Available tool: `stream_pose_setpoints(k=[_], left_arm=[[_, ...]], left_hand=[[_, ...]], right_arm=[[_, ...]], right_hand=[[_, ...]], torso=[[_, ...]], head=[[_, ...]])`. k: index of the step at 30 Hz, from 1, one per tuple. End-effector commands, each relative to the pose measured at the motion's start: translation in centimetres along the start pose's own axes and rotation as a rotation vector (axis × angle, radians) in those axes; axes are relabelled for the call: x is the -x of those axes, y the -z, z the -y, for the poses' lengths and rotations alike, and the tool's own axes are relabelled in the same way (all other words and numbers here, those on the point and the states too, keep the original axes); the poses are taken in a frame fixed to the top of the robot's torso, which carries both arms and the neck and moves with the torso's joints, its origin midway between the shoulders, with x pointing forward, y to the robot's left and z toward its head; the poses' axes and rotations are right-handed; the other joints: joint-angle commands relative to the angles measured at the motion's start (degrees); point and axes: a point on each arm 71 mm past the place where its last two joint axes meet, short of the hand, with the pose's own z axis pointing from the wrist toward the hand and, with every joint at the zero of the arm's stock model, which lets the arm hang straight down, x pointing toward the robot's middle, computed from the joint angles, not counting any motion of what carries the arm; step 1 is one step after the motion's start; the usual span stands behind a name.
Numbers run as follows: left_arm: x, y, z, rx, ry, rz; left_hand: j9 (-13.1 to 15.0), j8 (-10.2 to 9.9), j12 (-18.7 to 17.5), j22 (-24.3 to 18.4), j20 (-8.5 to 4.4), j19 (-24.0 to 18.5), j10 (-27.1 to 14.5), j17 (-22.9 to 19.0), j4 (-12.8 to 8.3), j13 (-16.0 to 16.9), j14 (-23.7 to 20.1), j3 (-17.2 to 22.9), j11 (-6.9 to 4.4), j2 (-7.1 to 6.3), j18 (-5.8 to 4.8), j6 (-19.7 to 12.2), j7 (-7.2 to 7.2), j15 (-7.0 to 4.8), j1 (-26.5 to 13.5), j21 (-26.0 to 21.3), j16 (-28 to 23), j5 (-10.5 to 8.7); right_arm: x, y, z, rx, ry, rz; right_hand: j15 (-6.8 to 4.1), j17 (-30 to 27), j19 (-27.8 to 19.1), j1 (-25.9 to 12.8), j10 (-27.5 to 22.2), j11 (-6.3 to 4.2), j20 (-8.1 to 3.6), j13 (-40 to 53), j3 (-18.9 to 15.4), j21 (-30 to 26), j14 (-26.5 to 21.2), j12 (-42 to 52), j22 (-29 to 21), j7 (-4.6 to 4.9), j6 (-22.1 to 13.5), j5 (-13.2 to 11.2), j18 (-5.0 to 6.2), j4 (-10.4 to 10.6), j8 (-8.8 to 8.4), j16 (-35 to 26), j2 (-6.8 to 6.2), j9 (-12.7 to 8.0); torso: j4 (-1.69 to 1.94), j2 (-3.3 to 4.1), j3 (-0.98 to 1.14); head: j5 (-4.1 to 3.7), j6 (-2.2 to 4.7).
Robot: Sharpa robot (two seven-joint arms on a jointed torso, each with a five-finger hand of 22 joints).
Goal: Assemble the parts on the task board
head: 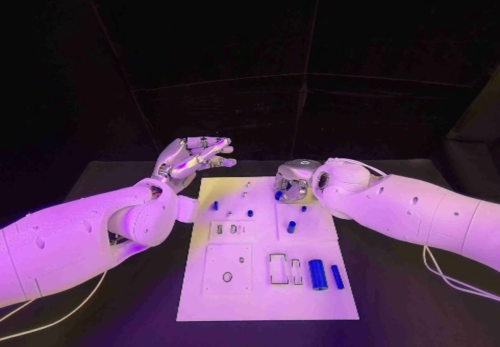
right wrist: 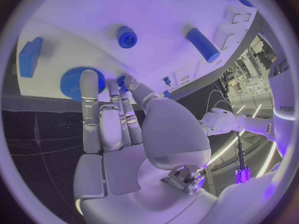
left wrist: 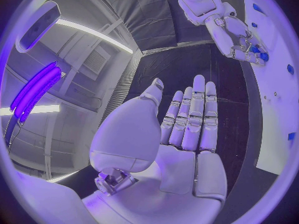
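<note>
Scene: a black table (head: 417,303) with a white task board (head: 266,303) lying in the middle, between two white robot arms.
Left hand (head: 193,160): raised off the table beside the board's far left corner, palm facing sideways, fingers straight and apart, holding nothing. The left wrist view shows the same bare palm (left wrist: 187,149) with the fingers extended side by side.
Right hand (head: 295,179): lowered over the far right part of the board, fingers pointing down. In the right wrist view its fingertips (right wrist: 127,79) are closing around a small blue peg (right wrist: 121,80), not yet pinching it, just above the board.
Parts on the board: a blue gear (right wrist: 77,83) and a blue block (right wrist: 30,57) lie near the right hand's fingers; a short blue cylinder (right wrist: 127,37) stands upright further in.
Near edge of the board: two longer blue cylinders (head: 318,275) lie side by side at the right, next to rectangular slots (head: 278,269).
</note>
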Motion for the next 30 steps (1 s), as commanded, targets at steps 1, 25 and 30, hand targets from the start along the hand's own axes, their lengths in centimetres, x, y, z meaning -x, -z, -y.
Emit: stream_pose_setpoints(k=[1,25,30], left_arm=[[-0.2,0.0,0.1,-0.005,0.002,-0.012],[0.3,0.0,0.1,0.002,-0.004,-0.003],[0.4,-0.1,0.1,0.003,-0.005,-0.002]], left_hand=[[-0.1,-0.3,-0.3,-0.1,0.05,0.3,-0.4,0.1,-0.4,-0.1,-0.3,-0.1,0.02,0.32,0.31,-0.1,0.39,0.19,-0.1,-0.1,-0.1,0.16],[-0.1,-0.4,-0.5,-0.1,0.08,0.3,-0.5,0.1,-0.4,-0.1,-0.3,-0.1,0.08,0.34,0.31,-0.2,0.47,0.23,-0.2,-0.1,-0.2,0.16],[-0.1,-0.4,-0.5,-0.1,0.09,0.3,-0.5,0.1,-0.4,-0.1,-0.3,-0.2,0.09,0.34,0.31,-0.2,0.49,0.24,-0.2,-0.1,-0.3,0.16]], right_arm=[[0.1,0.0,-0.1,0.007,0.007,-0.003],[1.7,0.1,-0.8,0.005,-0.112,0.223],[1.9,-1.0,-1.4,-0.003,-0.120,0.241]], right_hand=[[-0.08,0.1,-0.3,0.0,0.6,-0.04,0.06,0.1,0.9,0.4,2.3,0.2,0.4,-0.06,0.8,-0.8,0.74,0.0,0.16,0.4,0.86,0.1],[-0.34,-0.4,1.0,-1.6,1.8,-0.43,-0.12,0.1,3.2,4.0,2.1,0.0,4.6,-0.50,2.2,-1.5,0.12,1.5,0.09,0.7,0.19,0.1],[-0.34,-0.3,1.1,-1.6,1.8,-0.43,-0.12,0.1,3.3,4.1,2.2,0.0,4.7,-0.51,2.2,-1.5,0.11,1.6,0.06,0.7,0.18,0.1]], torso=[[0.03,0.11,0.02],[0.25,0.15,-0.01],[0.32,0.27,-0.03]], head=[[0.03,-0.03],[0.23,0.14],[0.40,0.31]])
